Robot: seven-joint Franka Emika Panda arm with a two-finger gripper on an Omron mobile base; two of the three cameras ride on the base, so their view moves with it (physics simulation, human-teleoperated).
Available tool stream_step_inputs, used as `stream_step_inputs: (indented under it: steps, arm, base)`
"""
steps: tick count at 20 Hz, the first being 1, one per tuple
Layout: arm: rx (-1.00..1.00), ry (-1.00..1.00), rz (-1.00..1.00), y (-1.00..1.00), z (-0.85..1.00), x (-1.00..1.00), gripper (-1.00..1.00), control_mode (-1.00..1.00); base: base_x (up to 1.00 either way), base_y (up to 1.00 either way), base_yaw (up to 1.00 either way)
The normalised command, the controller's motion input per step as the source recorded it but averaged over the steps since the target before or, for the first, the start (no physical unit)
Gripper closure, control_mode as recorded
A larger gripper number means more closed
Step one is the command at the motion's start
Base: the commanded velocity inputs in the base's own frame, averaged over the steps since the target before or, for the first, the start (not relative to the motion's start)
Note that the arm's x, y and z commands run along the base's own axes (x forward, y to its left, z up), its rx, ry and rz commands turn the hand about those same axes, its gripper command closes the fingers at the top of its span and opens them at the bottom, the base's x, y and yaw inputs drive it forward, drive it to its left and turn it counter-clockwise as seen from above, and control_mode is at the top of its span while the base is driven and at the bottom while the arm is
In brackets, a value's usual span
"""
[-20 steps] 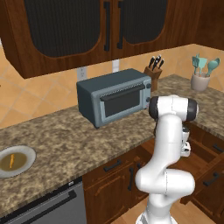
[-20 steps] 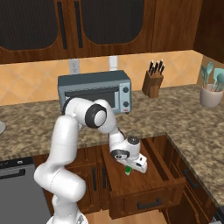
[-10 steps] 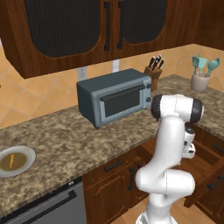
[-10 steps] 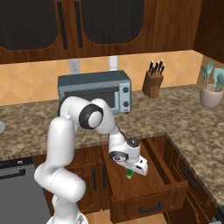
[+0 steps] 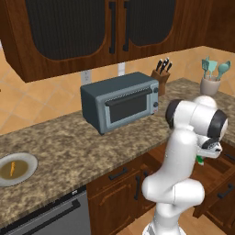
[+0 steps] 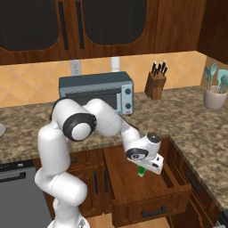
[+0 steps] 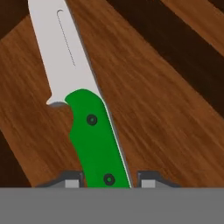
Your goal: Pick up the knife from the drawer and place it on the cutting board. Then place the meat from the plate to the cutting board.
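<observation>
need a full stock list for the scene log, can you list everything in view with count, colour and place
small kitchen knife with green handle and pale silver blade: 1, in the open wooden drawer, handle between the fingers
round pale grey plate: 1, left end of the speckled granite counter
thin orange-yellow meat strip: 1, on the plate
blue-grey toaster oven: 1, on the counter by the wall
wooden knife block with black-handled knives: 1, right of the oven
pale crock of teal utensils: 1, far right of the counter
dark wooden wall cabinets: above the counter
white robot arm: 1, reaching down into the drawer; gripper closed around the knife handle
</observation>
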Motion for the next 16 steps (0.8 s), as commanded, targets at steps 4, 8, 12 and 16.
stream_step_inputs:
  steps: [4, 8, 12, 16]
  arm:
    - [0.0, 0.06, 0.08, -0.34, 1.0, 0.04, 1.0, -1.0]
    - [0.04, 0.04, 0.05, -0.01, 0.98, -0.04, 1.0, -1.0]
    - [0.03, -0.03, -0.03, 0.33, 0.99, -0.21, 1.0, -1.0]
    - [0.02, -0.02, -0.01, 0.37, 1.0, -0.09, 1.0, -1.0]
  base:
    - [0.0, 0.0, 0.0]
    - [0.0, 0.0, 0.0]
    - [0.0, 0.0, 0.0]
    - [0.0, 0.0, 0.0]
